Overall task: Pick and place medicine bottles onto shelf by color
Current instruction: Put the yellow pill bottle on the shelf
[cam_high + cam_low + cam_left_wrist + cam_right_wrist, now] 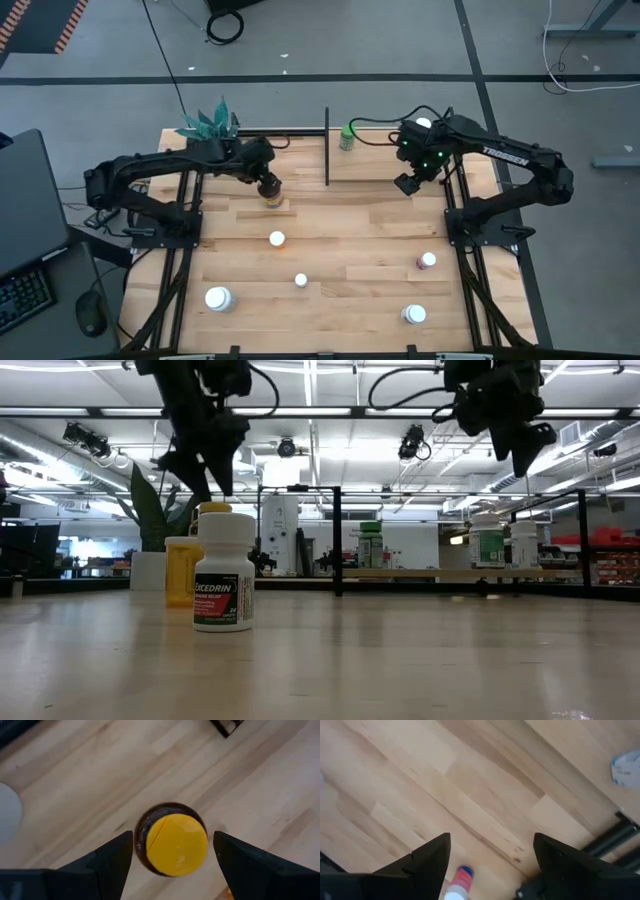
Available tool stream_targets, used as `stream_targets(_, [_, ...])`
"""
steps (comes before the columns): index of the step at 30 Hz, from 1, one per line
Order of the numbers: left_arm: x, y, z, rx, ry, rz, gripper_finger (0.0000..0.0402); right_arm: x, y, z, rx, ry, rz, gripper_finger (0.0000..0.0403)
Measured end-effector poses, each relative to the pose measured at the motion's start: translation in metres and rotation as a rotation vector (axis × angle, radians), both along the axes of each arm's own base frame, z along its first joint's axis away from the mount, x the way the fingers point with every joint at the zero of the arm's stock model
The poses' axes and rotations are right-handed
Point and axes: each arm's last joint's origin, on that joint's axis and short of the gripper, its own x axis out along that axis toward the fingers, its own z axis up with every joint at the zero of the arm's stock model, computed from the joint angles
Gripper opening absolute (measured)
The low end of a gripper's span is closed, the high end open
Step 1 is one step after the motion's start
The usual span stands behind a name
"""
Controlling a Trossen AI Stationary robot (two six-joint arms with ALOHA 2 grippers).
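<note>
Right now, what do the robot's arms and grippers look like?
Both arms are dark with jointed segments. The right arm carries white lettering, small green lights and a black cable. The left gripper and right gripper each have two dark, wedge-shaped fingers.

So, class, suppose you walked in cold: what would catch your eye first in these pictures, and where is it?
Probably the amber bottle with the yellow cap, standing on the table's far left with the left end effector open just above it, fingers either side. Next, the white Excedrin bottle looming close in the low view. Then the green-capped bottle alone at the shelf, near the right end effector.
</note>
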Motion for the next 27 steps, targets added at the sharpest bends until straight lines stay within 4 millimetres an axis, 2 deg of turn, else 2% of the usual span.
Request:
stream_targets(8, [0.01,0.003,-0.021,-0.061,0.093,-0.011,0.0282,-0.005,0.002,0.006,-0.041,-0.03,-0.006,0.0291])
stream_targets(16, [0.013,0.003,-0.026,-0.085,0.109,-0.069,0.028,-0.004,0.0,0.006,-0.096,-0.033,-0.012,0.0291])
stream_targets(19, [0.014,0.002,-0.026,-0.084,0.106,-0.078,0.0267,-0.004,-0.001,0.006,-0.112,-0.031,-0.01,0.0291])
stream_targets(24, [0.017,-0.003,-0.025,-0.091,0.085,-0.136,0.022,-0.004,-0.001,0.006,-0.122,-0.031,-0.01,0.0291])
stream_targets(27, [0.023,-0.009,-0.021,-0.122,0.04,-0.182,0.0216,-0.004,-0.001,0.006,-0.122,-0.03,-0.01,0.0291])
